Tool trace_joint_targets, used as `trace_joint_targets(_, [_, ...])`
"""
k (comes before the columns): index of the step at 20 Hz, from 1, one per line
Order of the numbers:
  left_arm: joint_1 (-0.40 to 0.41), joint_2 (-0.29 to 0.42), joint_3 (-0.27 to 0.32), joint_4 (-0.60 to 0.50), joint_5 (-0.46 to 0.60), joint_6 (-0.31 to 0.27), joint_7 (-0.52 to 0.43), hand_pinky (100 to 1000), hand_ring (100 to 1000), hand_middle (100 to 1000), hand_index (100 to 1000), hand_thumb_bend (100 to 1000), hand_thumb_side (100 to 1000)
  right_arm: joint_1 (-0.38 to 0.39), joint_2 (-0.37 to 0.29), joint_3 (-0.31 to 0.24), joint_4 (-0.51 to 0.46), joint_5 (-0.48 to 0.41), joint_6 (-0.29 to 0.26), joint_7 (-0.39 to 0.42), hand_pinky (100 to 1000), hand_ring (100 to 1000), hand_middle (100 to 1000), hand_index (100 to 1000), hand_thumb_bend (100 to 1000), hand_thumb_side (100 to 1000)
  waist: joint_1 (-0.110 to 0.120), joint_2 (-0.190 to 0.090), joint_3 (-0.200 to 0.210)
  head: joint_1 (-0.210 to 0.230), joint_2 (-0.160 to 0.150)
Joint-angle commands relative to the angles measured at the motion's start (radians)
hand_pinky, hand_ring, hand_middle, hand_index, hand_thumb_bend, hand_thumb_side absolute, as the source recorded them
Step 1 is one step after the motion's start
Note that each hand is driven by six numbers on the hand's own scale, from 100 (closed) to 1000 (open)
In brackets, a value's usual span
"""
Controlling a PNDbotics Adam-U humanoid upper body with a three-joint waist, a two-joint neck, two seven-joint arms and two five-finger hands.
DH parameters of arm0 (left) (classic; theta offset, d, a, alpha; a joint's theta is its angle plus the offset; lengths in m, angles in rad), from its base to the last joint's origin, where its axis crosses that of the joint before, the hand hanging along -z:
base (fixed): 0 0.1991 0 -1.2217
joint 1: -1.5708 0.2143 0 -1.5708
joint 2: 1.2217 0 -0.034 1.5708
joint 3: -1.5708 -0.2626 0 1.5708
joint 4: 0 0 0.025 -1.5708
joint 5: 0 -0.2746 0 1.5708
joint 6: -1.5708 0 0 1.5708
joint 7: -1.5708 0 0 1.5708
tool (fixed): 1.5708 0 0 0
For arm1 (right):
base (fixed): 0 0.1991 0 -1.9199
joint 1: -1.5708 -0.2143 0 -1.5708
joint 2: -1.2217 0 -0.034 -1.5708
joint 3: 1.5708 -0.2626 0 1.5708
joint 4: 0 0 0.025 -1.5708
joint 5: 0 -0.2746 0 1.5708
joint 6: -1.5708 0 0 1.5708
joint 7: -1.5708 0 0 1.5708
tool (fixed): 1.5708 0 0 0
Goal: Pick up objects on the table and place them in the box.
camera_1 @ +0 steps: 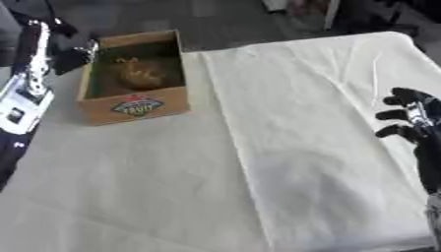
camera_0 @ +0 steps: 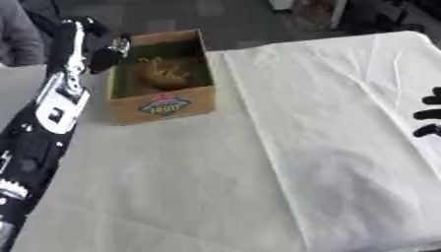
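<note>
A cardboard box (camera_0: pixel 164 106) with a fruit label on its front wall stands at the table's far left. Inside it lies a brownish-golden rounded object (camera_0: pixel 169 74); I cannot make out what it is. My left arm runs up the left side, and my left hand (camera_0: pixel 105 53) is at the box's left wall near its far corner, blurred. My right hand (camera_1: pixel 412 118) rests open at the right edge over the cloth, holding nothing. No loose object shows on the table outside the box.
A white cloth (camera_1: pixel 293 123) covers the table, with a fold running from the box toward the front. Dark floor and furniture legs (camera_1: pixel 331 15) lie past the far edge. A grey sleeve (camera_0: pixel 17 34) shows at the upper left.
</note>
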Motion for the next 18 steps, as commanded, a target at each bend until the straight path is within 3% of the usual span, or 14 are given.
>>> trace_joint_targets(1, [0.05, 0.074, -0.01, -0.165, 0.158, -0.005, 0.011, 562, 775, 523, 625, 361, 476, -0.002, -0.008, -0.012, -0.008, 0.001, -0.001, -0.007, 467, 624, 659, 770, 100, 663, -0.006, -0.02, 0.013, -0.011, 0.01])
trace_joint_targets(5, [0.192, 0.091, -0.004, -0.349, 0.304, -0.009, 0.03, 559, 779, 522, 625, 336, 479, 0.001, -0.005, -0.014, -0.007, -0.001, -0.001, -0.009, 467, 624, 658, 770, 100, 665, -0.01, -0.023, 0.043, -0.014, 0.013])
trace_joint_targets(9, [0.312, 0.056, 0.014, -0.482, 0.376, -0.031, 0.062, 558, 780, 520, 625, 304, 470, 0.002, -0.005, -0.013, -0.008, -0.004, -0.001, -0.008, 467, 624, 658, 769, 100, 667, -0.013, -0.025, 0.069, -0.015, 0.017])
trace_joint_targets(18, [0.481, -0.071, 0.064, -0.573, 0.47, -0.115, 0.122, 564, 791, 530, 631, 316, 512, 0.0, -0.004, -0.014, -0.013, -0.025, -0.006, -0.028, 464, 622, 657, 762, 100, 671, -0.02, -0.022, 0.091, -0.016, 0.023])
